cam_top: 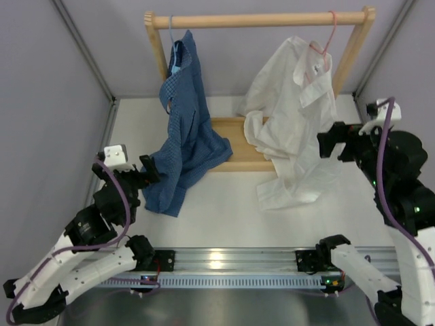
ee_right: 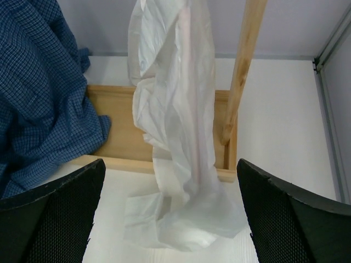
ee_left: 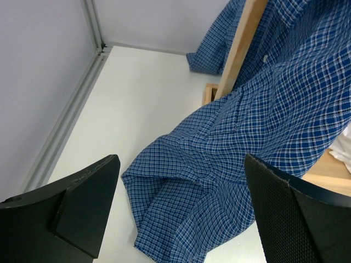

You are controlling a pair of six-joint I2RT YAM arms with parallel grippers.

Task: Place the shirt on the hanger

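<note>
Shirt (cam_top: 296, 129) first: I see it hanging from the pink hanger (cam_top: 327, 35), whose hook sits over the right end of the wooden rail (cam_top: 258, 20). The collar is up by the hanger. The cloth drops in a bunched column, crosses the rack's wooden base (cam_top: 230, 125) and ends in a crumpled pile on the white table (cam_top: 224, 217). I cannot tell whether both shoulders sit on the wire.

My right gripper (ee_right: 170, 164) has its fingers spread wide and holds nothing. From its wrist camera the shirt hangs ahead of the fingers, apart from them. From above, the gripper sits just beside the shirt's right edge.

My left gripper (ee_left: 181, 161) is likewise released and holds nothing, well above the table near the trailing hem of the blue checked shirt (cam_top: 183, 136). That shirt hangs from the light blue hanger (cam_top: 174, 64) at the rail's left end and spills onto the table too.
</note>
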